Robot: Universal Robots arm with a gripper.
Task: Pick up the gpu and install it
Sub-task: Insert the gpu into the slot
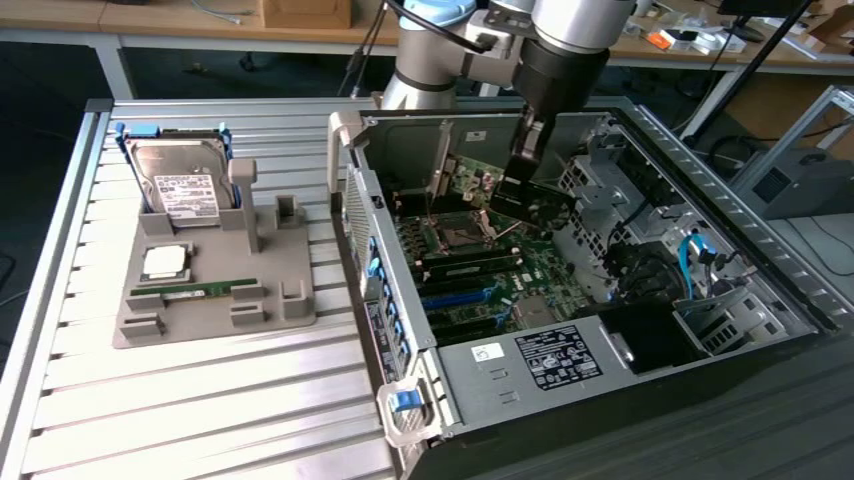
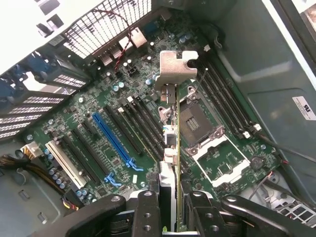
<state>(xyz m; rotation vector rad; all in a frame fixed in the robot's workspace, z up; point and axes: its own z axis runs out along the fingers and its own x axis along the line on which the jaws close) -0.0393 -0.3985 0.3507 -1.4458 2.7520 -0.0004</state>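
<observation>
Single arm reaching into the open computer case (image 1: 400,330) on the slatted table (image 1: 200,420). The gripper (image 1: 521,172) (image 2: 170,210) has its jaws pinched on the gpu (image 1: 545,205) (image 2: 169,148), one dark finger (image 2: 147,210) on each face of the card. In the wrist view the card is seen edge-on, its silver bracket (image 2: 175,64) at the end away from the fingers. The gpu hangs over the motherboard (image 1: 534,275) (image 2: 79,118), above the black slots between the blue slot (image 2: 112,139) and the open processor socket (image 2: 197,121); a white slot (image 2: 63,163) lies further out. Whether the card's lower edge touches a slot cannot be told. Writing: the hard drive (image 1: 180,185), propped in the grey tray (image 1: 214,290) at the exterior view's left, carries a white label with a barcode, and a black label (image 1: 558,358) with white print sits on the housing at the case's near end; neither can be read. A white sticker (image 2: 303,107) on the case's inner wall bears a small printed mark, also illegible. The green memory stick (image 1: 194,290) lies in the tray, well apart from the case. Open room: the case walls enclose the card on all sides, with a perforated grille (image 2: 106,27) near the bracket end.
</observation>
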